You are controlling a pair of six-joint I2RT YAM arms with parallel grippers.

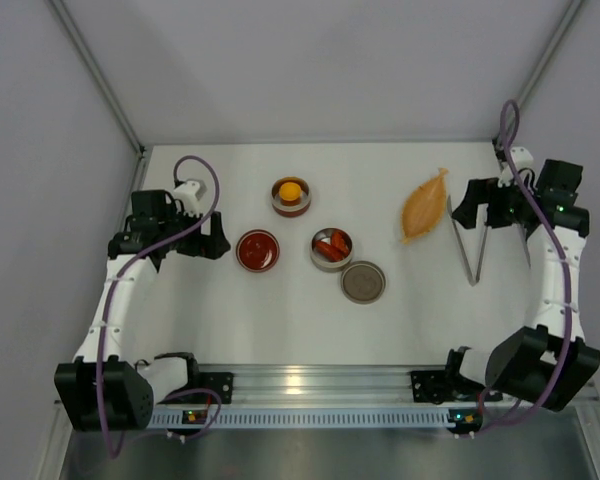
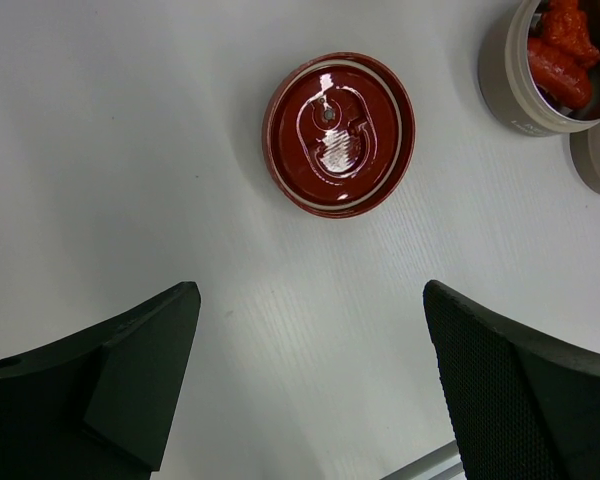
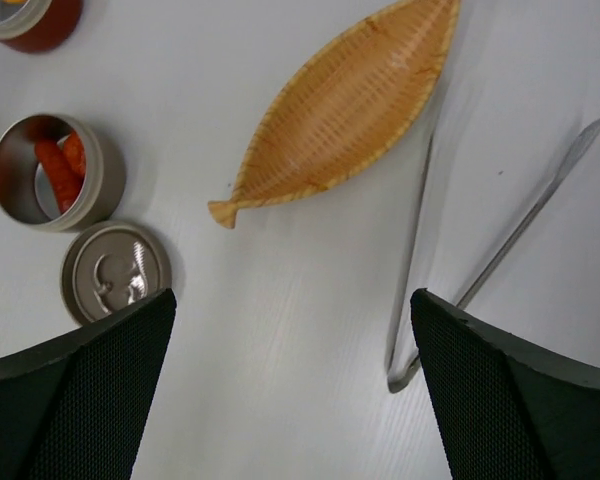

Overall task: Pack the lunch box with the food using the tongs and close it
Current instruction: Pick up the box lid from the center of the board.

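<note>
The left tool (image 2: pixel 310 395) hangs wide open with nothing in it, just short of the glossy round red lid (image 2: pixel 339 134) lying flat on the white desk (image 2: pixel 130 150). A lid that low gives the fingers little to pinch. If they come down off-centre, I judge they will push it across the desk rather than lift it.

Further right stands the round red tin (image 1: pixel 291 197) with the orange-yellow lump of food (image 1: pixel 291 189) in it. Beyond it is the round silver tin (image 1: pixel 332 250) holding the long red pieces (image 2: pixel 558 60), with the flat grey metal lid (image 1: pixel 363 282) just beside it. Both tins are uncovered, so closing appears to be what is left. Swapping the lids is one risk. Another is a lid set down tilted, which could jam or tip a tin. The red pieces seem to sit high, and one poking over the rim would keep the lid from seating.

The woven orange leaf-shaped dish (image 3: pixel 352 95) lies empty. Just beside it the slim grey metal tongs (image 3: pixel 400 378) rest on the desk, held by nothing. The right tool (image 3: pixel 290 395) is spread fully and empty above them. A careless sweep from there could knock the tongs or dish toward the tins.
</note>
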